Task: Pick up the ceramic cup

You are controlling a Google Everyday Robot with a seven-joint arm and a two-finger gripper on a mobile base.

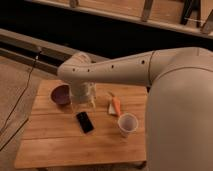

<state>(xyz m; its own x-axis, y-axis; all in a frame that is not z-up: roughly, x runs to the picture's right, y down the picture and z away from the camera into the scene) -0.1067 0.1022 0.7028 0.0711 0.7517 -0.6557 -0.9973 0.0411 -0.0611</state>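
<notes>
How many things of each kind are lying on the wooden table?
ceramic cup: 1
maroon bowl: 1
black phone: 1
orange-and-white item: 1
Total: 4
The hand hangs low just right of the maroon bowl; anything behind it is hidden.

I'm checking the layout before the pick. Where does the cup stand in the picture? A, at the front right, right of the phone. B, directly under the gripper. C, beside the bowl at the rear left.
A: the cup stands at the table's front right, right of the phone, while the gripper hangs farther left, beside the bowl.
</notes>
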